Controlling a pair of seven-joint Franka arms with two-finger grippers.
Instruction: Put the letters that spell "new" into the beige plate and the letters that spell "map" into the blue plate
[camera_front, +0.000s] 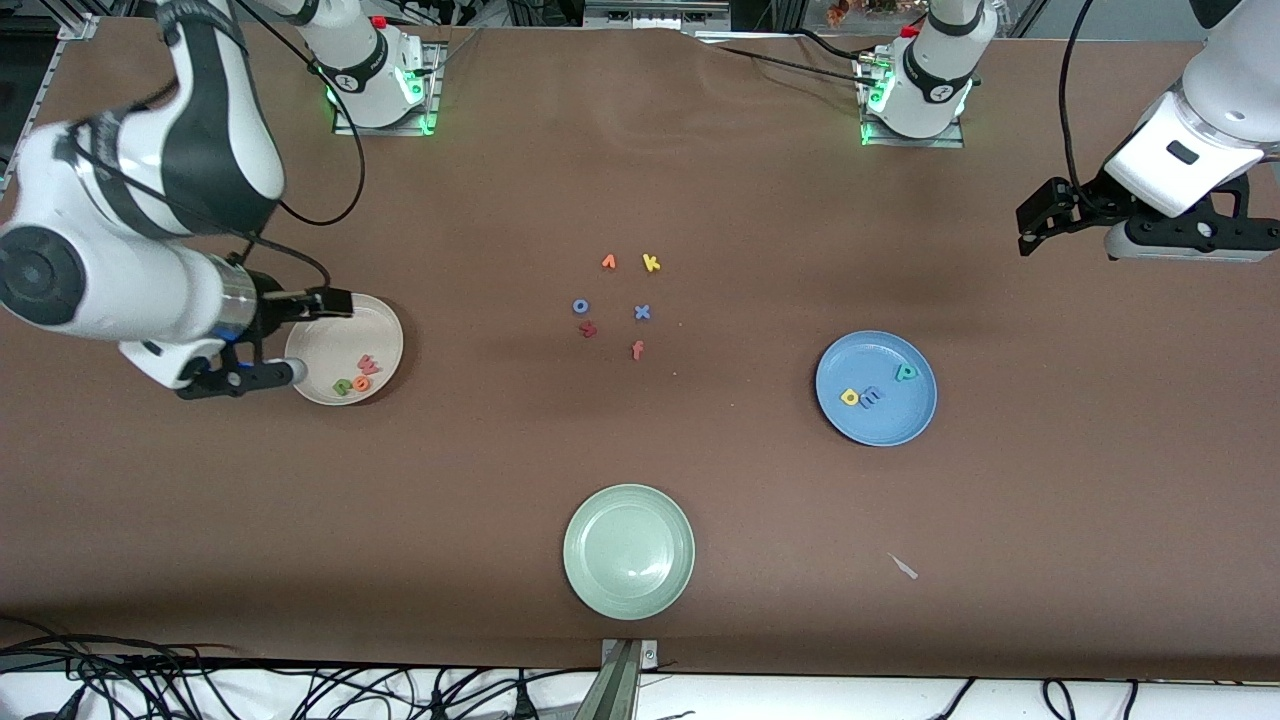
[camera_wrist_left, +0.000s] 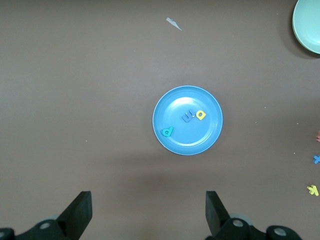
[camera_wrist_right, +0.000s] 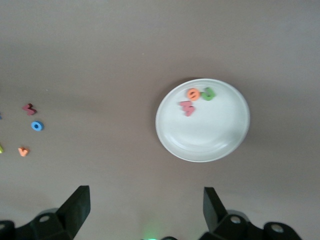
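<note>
**A:** Where do the letters stand?

**B:** The green "n" (camera_front: 342, 387), orange "e" (camera_front: 360, 381) and pinkish-red "w" (camera_front: 367, 364) lie in the beige plate (camera_front: 385, 335), toward the right arm's end of the table. The "n" and "e" touch and the "w" is just beside them. The periwinkle "m" (camera_front: 871, 397), yellow "a" (camera_front: 850, 397) and teal "p" (camera_front: 905, 372) lie in the blue plate (camera_front: 880, 428), toward the left arm's end. By my reading, both words are sorted.

**A:** So what could spoil it?

**B:** Mostly the right gripper (camera_front: 312, 337). It hangs over the beige plate's rim, jaws spread wide and empty. If it dipped or swung low across the plate, a finger could catch the rim and tip the shallow plate, and the light foam letters would scatter.

**A:** And the left gripper (camera_front: 1045, 215)?

**B:** It is released too, holding nothing, up over bare table well apart from the blue plate. There is little risk there unless it drops toward the plate.

**A:** Anything else?

**B:** The orange "v" (camera_front: 608, 262), yellow "k" (camera_front: 651, 263), blue "o" (camera_front: 581, 306), blue "x" (camera_front: 642, 312), dark red letter (camera_front: 588, 329) and reddish "f" (camera_front: 637, 350) sit mid-table between the two plates. Picking one up by mistake would spoil a finished word. The pale green plate (camera_front: 628, 598), nearest the camera, holds nothing.
</note>
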